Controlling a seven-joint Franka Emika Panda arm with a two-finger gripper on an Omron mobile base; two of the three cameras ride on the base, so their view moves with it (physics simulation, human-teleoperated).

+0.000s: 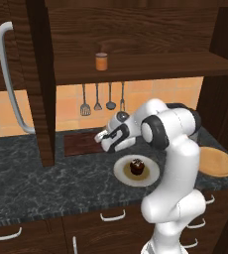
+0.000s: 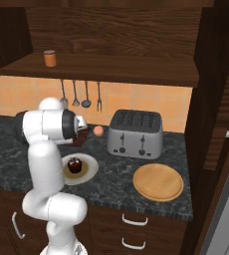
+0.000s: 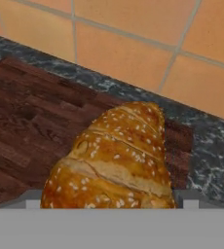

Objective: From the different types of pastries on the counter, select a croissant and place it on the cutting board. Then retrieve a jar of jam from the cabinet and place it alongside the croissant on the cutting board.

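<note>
A golden, seeded croissant (image 3: 116, 160) sits between the fingers of my gripper (image 3: 111, 202), which is shut on it. It hangs just above the dark wooden cutting board (image 3: 31, 131), close to the board's right end and the tiled wall. In the left base view my gripper (image 1: 106, 139) reaches left over the cutting board (image 1: 80, 144) at the back of the counter. An orange jam jar (image 1: 101, 61) stands alone on the open cabinet shelf above; the same jam jar (image 2: 50, 58) shows at the upper left of the right base view.
A white plate (image 1: 122, 172) with a chocolate cupcake (image 1: 136, 167) lies just in front of my arm. To the right stand a toaster (image 2: 135, 133) and a round wooden plate (image 2: 158, 182). Utensils (image 1: 102, 99) hang on the wall. The open cabinet door (image 1: 9, 74) juts out at left.
</note>
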